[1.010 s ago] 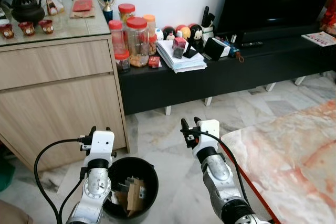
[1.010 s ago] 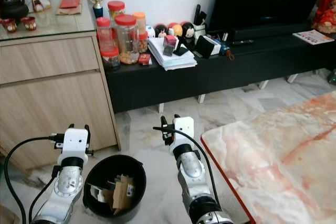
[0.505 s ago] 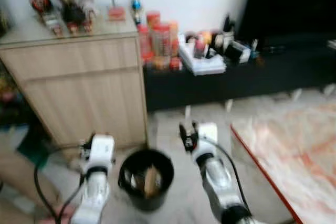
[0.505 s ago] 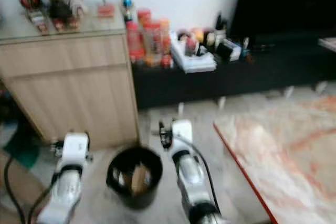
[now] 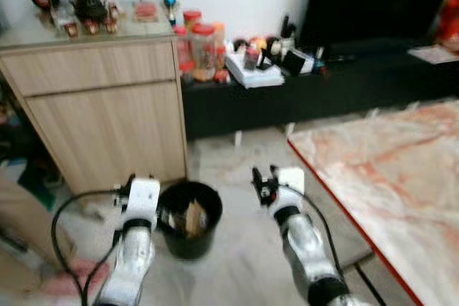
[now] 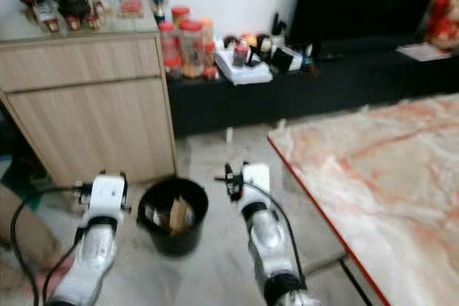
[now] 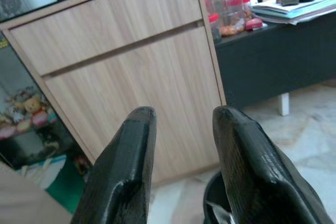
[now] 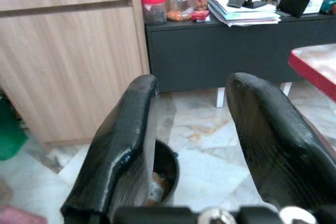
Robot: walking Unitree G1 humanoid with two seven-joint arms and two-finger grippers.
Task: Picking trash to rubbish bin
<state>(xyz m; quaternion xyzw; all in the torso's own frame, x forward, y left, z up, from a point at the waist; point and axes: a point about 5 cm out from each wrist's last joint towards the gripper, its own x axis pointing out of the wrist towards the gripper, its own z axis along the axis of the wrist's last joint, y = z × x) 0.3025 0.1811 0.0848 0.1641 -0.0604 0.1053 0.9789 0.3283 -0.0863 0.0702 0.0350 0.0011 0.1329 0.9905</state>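
The black bin (image 5: 188,209) stands on the floor between the left gripper (image 7: 181,169) and right gripper (image 8: 210,145), both wide apart and empty. The cardboard scraps (image 5: 192,218) inside look light and stiff, best pinched by an edge.
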